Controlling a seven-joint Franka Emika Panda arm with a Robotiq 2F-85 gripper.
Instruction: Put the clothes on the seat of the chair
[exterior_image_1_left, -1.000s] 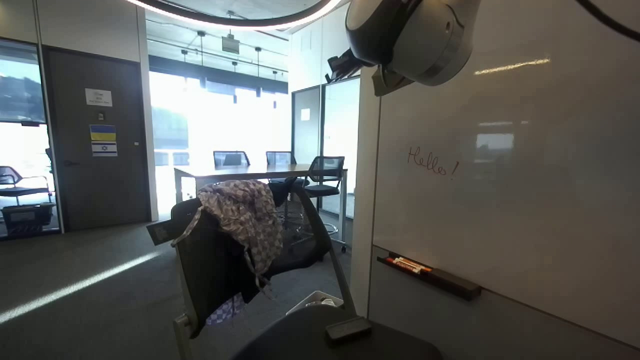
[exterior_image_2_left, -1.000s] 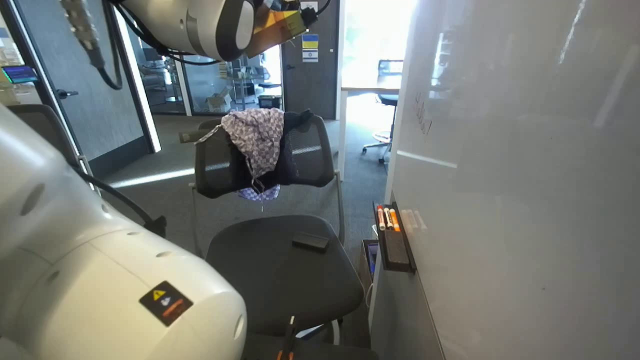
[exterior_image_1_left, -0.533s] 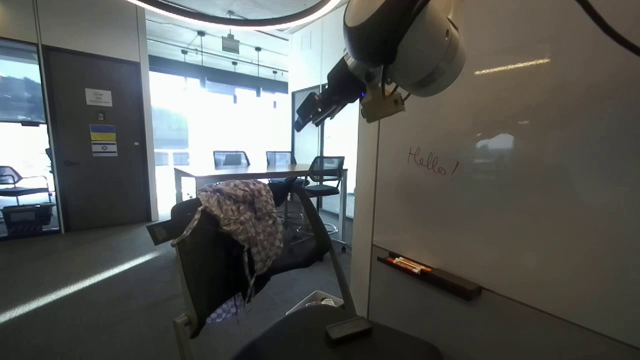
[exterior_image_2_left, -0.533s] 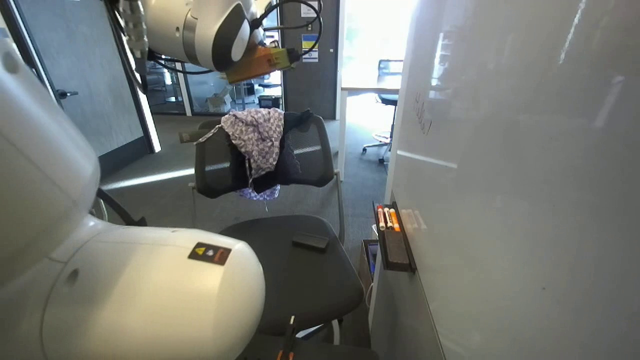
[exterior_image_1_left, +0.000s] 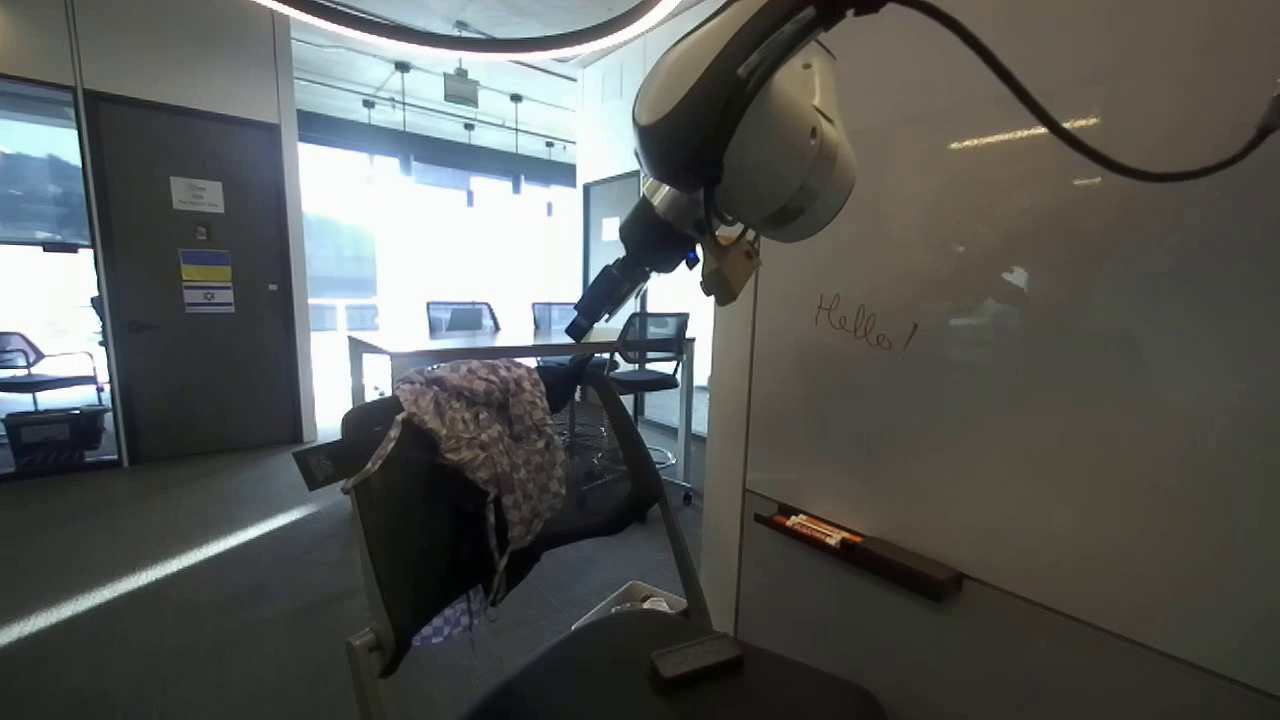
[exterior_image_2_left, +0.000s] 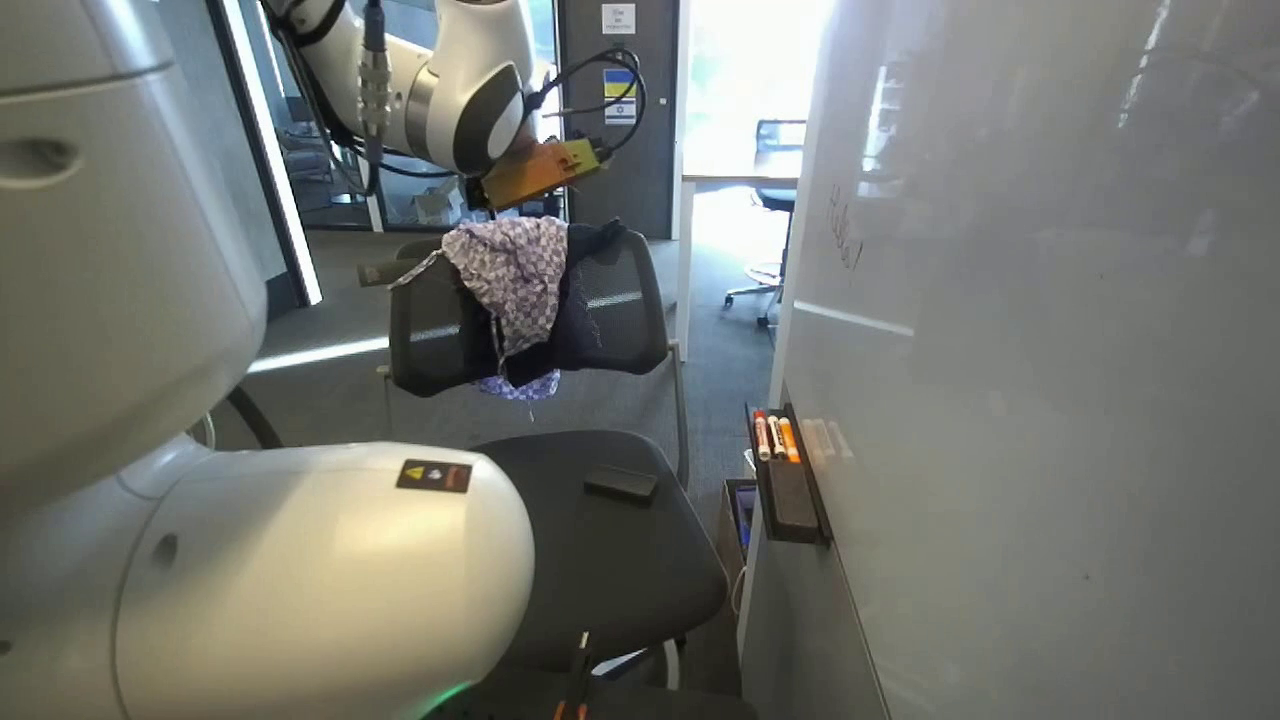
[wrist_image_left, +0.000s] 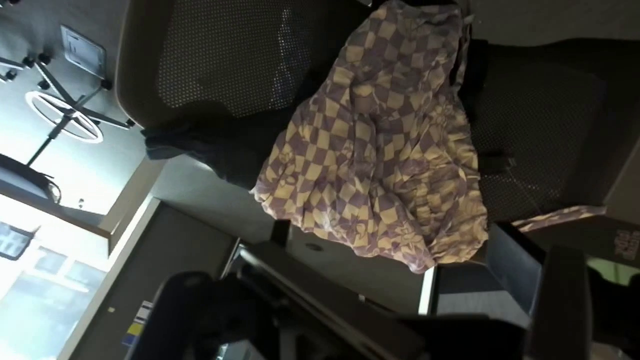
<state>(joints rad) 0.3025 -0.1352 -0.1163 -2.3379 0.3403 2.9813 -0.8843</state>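
Checkered cloth (wrist_image_left: 375, 145) is hanging over chair backrest (exterior_image_2_left: 635, 325), top edge bearing its fold; dark cloth (exterior_image_2_left: 597, 238) is lying partly beneath. Neither is resting on seat (exterior_image_2_left: 620, 570) yet, so grasp is probably pending. In an exterior view, gripper (exterior_image_1_left: 580, 328) is hovering toward one o'clock of checkered cloth, apart; its fingers (wrist_image_left: 515, 270) are standing wide, gripping nothing, presumably for straddling fold. Seat is carrying black block (exterior_image_2_left: 620, 485) toward one o'clock, perhaps hindering flat landing. Whiteboard (exterior_image_2_left: 1020, 340) is standing toward seat's two o'clock; sun strip (exterior_image_1_left: 160, 574) is crossing carpet (exterior_image_1_left: 220, 640).
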